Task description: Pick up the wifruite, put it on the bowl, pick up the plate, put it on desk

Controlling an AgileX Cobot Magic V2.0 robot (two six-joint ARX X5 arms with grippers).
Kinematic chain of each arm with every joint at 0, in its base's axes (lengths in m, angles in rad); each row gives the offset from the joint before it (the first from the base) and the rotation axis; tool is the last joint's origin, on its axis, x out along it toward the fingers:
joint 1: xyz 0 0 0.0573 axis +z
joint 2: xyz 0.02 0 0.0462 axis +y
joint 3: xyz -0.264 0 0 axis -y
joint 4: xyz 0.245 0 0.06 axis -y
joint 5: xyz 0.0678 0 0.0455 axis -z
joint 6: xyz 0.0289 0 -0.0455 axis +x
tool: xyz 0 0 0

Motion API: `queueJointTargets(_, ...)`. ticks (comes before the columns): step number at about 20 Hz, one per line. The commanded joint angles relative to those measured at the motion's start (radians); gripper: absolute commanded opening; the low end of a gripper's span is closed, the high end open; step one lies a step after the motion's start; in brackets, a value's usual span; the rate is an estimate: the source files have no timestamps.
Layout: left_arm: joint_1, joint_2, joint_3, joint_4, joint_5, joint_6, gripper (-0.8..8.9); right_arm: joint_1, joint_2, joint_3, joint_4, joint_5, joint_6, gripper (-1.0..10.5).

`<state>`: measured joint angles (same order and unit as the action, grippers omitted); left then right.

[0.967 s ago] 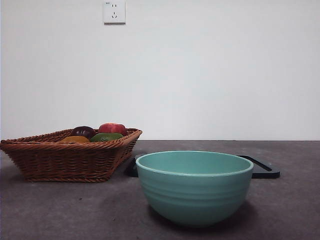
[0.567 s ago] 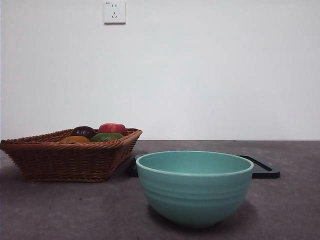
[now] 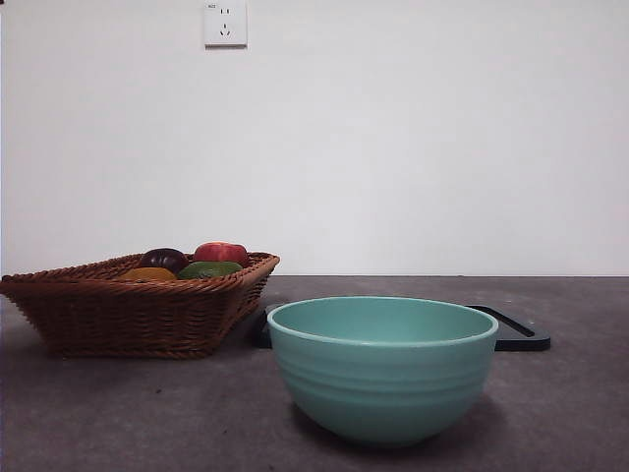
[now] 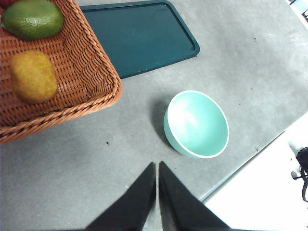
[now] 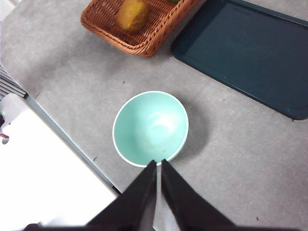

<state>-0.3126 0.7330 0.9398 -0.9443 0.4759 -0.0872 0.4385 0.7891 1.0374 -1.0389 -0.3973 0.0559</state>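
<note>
Nothing has been picked up yet. The left gripper (image 4: 157, 166) hangs high over the desk (image 4: 86, 178) with its two jaws pressed together, holding nothing; the right gripper (image 5: 158, 164) hangs just as high with its jaws likewise closed and empty. Neither shows in the front view, which fits two arms waiting above the scene.

The orange-brown fruit (image 4: 33, 76) lies in the wicker basket (image 4: 91, 72), well ahead of the left gripper and off to one side, beside a green fruit (image 4: 32, 18). From the right gripper it is farther off, beyond the bowl, so the left arm looks the better placed to fetch it, though its jaws would have to open first.

The teal bowl (image 5: 150, 128) stands upright and empty on the desk just ahead of the right gripper's tips, well below it, and a little ahead of the left gripper. It sits in open space between both arms, an easy place to drop the fruit.

A dark flat tray (image 4: 139, 36) lies on the desk beyond the bowl, one edge close against the basket, probably the plate to be moved later
</note>
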Motion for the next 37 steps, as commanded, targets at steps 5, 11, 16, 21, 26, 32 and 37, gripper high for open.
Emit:
queueJointTargets(5, -0.005, 0.005, 0.019, 0.009, 0.004, 0.015, 4.42, 0.006, 0.007, 0.019, 0.006, -0.002, 0.0, 3.5)
queueJointTargets(11, -0.005, 0.005, 0.019, 0.009, 0.004, 0.0, 5.04, 0.006, 0.007, 0.019, 0.005, -0.002, 0.012, 3.9)
queueJointTargets(16, -0.005, 0.005, 0.019, 0.009, 0.004, 0.0, 5.01, 0.006, 0.007, 0.019, 0.005, -0.002, 0.013, 3.9)
queueJointTargets(21, -0.005, 0.009, 0.019, 0.03, 0.002, -0.008, 5.01, 0.006, 0.007, 0.019, 0.005, -0.002, 0.015, 3.9)
queueJointTargets(26, -0.005, 0.071, 0.037, 0.063, -0.065, -0.011, 5.0, 0.006, 0.007, 0.019, 0.005, -0.002, 0.015, 3.9)
queueJointTargets(32, -0.014, 0.257, 0.169, 0.109, -0.163, -0.011, 4.96, 0.006, 0.007, 0.019, 0.006, -0.002, 0.014, 3.9)
queueJointTargets(37, -0.036, 0.472, 0.292, 0.108, -0.272, 0.001, 4.96, 0.006, 0.007, 0.019, 0.006, 0.005, 0.014, 3.9)
